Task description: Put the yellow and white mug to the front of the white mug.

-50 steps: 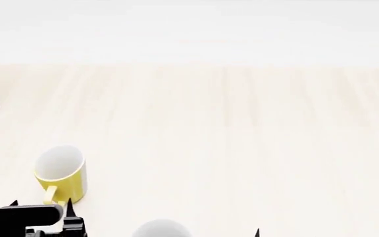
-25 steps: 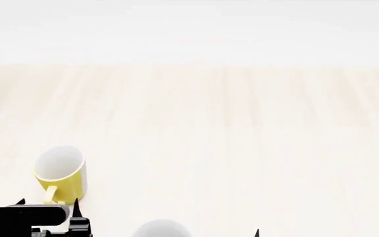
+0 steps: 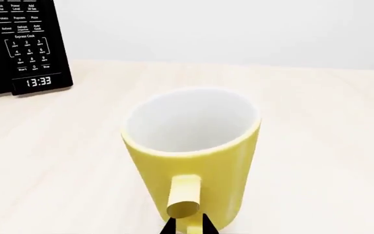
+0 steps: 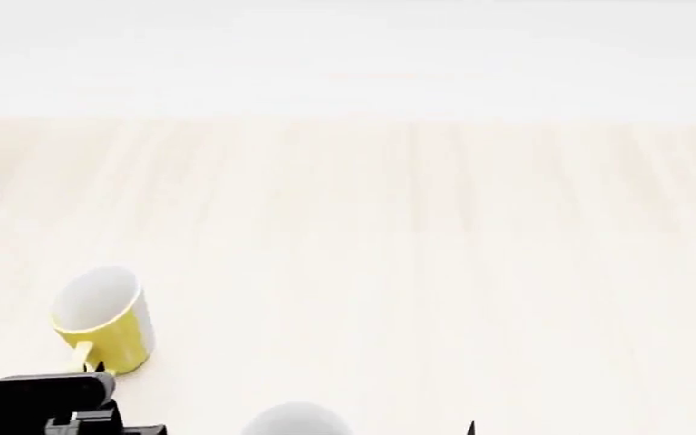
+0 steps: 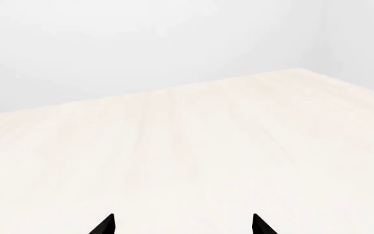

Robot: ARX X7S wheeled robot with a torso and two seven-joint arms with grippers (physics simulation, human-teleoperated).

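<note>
Left claw point(image 3: 186, 226) narrow, tips pinching the yellow loop handle point(image 3: 183, 201) of the yellow and white mug point(image 4: 102, 319), mug tilted, near-left on the surface point(image 4: 445, 236). White mug point(image 4: 297, 420) just right at near edge, mostly cut off. Right claw point(image 5: 181, 225) spread wide, holding nothing. Microwave point(image 3: 19, 46) far left.

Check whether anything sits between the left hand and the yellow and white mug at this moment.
Nothing visible does. In the left wrist view the left hand has its fingertips closed in on either side of the handle of the yellow and white mug. The microwave stands well off to the side.
</note>
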